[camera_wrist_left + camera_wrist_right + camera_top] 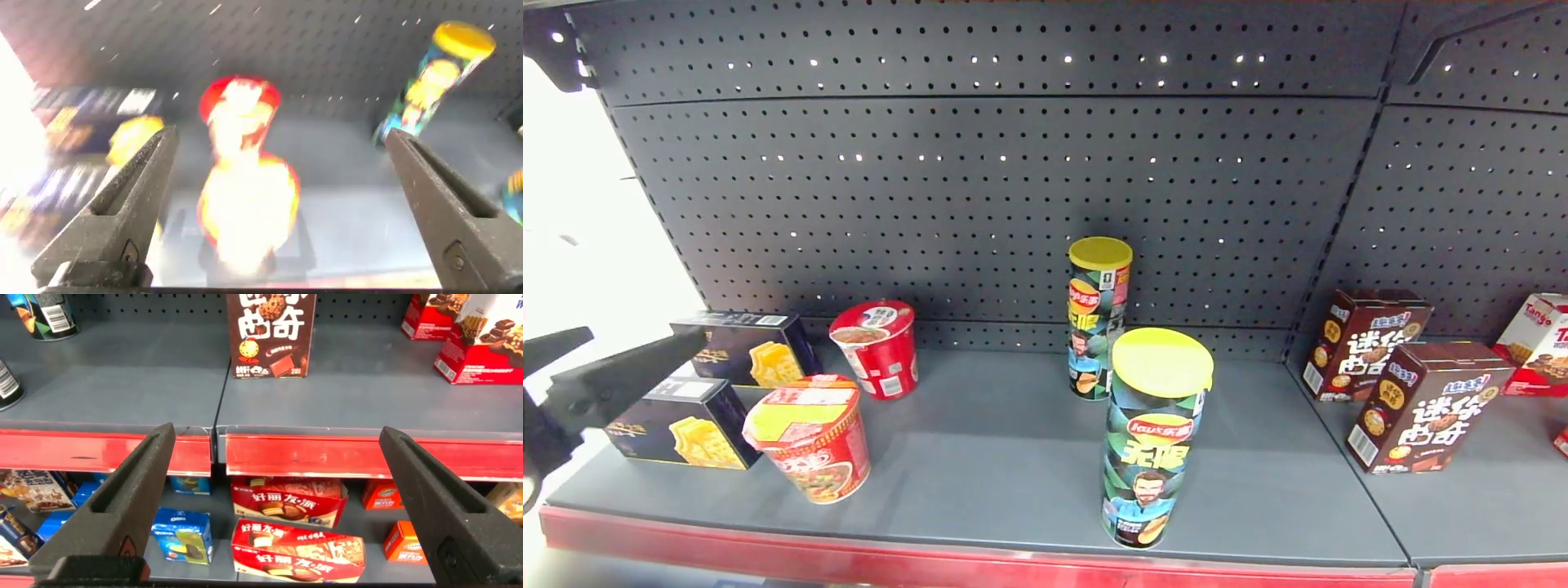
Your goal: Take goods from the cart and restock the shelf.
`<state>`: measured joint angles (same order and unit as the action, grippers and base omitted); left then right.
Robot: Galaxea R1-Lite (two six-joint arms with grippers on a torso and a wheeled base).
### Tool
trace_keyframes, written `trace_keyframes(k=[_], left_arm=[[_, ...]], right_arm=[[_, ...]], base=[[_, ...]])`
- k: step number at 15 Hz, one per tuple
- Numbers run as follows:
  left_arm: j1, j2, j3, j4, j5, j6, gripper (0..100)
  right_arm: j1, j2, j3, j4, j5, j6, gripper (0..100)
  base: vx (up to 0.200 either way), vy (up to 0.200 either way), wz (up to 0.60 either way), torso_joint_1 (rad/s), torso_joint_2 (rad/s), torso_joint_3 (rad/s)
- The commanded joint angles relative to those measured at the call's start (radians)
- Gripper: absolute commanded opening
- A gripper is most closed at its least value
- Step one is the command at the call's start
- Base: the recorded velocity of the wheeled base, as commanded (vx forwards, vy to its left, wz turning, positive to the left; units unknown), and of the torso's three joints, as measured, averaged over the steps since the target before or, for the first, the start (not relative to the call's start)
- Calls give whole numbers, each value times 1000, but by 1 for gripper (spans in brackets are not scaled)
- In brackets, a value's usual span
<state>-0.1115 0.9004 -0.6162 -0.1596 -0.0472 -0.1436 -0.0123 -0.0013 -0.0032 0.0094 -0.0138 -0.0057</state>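
Observation:
My left gripper (647, 333) hangs open and empty at the shelf's left end, by two dark blue boxes (747, 349). In the left wrist view, the left gripper (279, 139) faces a near red cup of noodles (245, 204), with a second cup (239, 102) behind it; nothing is between the fingers. On the grey shelf (996, 457) stand the two noodle cups (813, 437) and two yellow-lidded chip cans (1152, 437). My right gripper (278, 433) is open and empty in front of the shelf's red front edge (294, 453), below a brown cookie box (270, 335).
Brown cookie boxes (1421, 404) and red-and-white boxes (1535, 343) stand on the right shelf section. A perforated back panel (980, 204) closes the shelf behind. The lower shelf holds red boxes (290, 502) and blue packets (181, 535). Open shelf surface lies between the cups and the cans.

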Motion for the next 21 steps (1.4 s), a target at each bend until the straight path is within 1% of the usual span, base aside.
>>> trace_keyframes(k=[1, 2, 3, 4, 5, 6, 7, 8, 9, 10, 12, 15, 16, 18, 19, 21], left_arm=[[59, -420, 250, 155, 21, -8, 100], [62, -509, 328, 187, 46, -1, 100], [70, -569, 374, 218, 63, 9, 100], [70, -569, 374, 218, 63, 9, 100], [102, -621, 420, 244, 75, 16, 100], [118, -624, 438, 242, 73, 16, 100], [121, -627, 447, 241, 73, 16, 100], [124, -646, 493, 232, 73, 16, 100], [134, -657, 512, 230, 73, 15, 100], [141, -676, 526, 215, 70, 12, 100], [134, -792, 561, 212, 63, 12, 100], [138, -813, 564, 209, 30, 16, 100], [136, -836, 564, 207, 27, 27, 100], [113, -891, 566, 206, 27, 39, 100], [113, -897, 567, 204, 27, 55, 100], [113, -897, 582, 173, 24, 59, 100]], right_arm=[[0, 1, 0, 0, 0, 0, 100], [0, 1, 0, 0, 0, 0, 100], [0, 1, 0, 0, 0, 0, 100], [0, 1, 0, 0, 0, 0, 100], [0, 1, 0, 0, 0, 0, 100], [0, 1, 0, 0, 0, 0, 100], [0, 1, 0, 0, 0, 0, 100], [0, 1, 0, 0, 0, 0, 100], [0, 1, 0, 0, 0, 0, 100], [0, 1, 0, 0, 0, 0, 100], [0, 1, 0, 0, 0, 0, 100], [0, 1, 0, 0, 0, 0, 100], [0, 1, 0, 0, 0, 0, 100], [0, 1, 0, 0, 0, 0, 100], [0, 1, 0, 0, 2, -2, 100], [0, 1, 0, 0, 2, 0, 100]], base=[[0, 0, 0, 0, 0, 0], [0, 0, 0, 0, 0, 0], [0, 0, 0, 0, 0, 0], [0, 0, 0, 0, 0, 0], [0, 0, 0, 0, 0, 0], [0, 0, 0, 0, 0, 0], [0, 0, 0, 0, 0, 0], [0, 0, 0, 0, 0, 0], [0, 0, 0, 0, 0, 0], [0, 0, 0, 0, 0, 0], [0, 0, 0, 0, 0, 0], [0, 0, 0, 0, 0, 0], [0, 0, 0, 0, 0, 0], [0, 0, 0, 0, 0, 0], [0, 0, 0, 0, 0, 0], [0, 0, 0, 0, 0, 0]])
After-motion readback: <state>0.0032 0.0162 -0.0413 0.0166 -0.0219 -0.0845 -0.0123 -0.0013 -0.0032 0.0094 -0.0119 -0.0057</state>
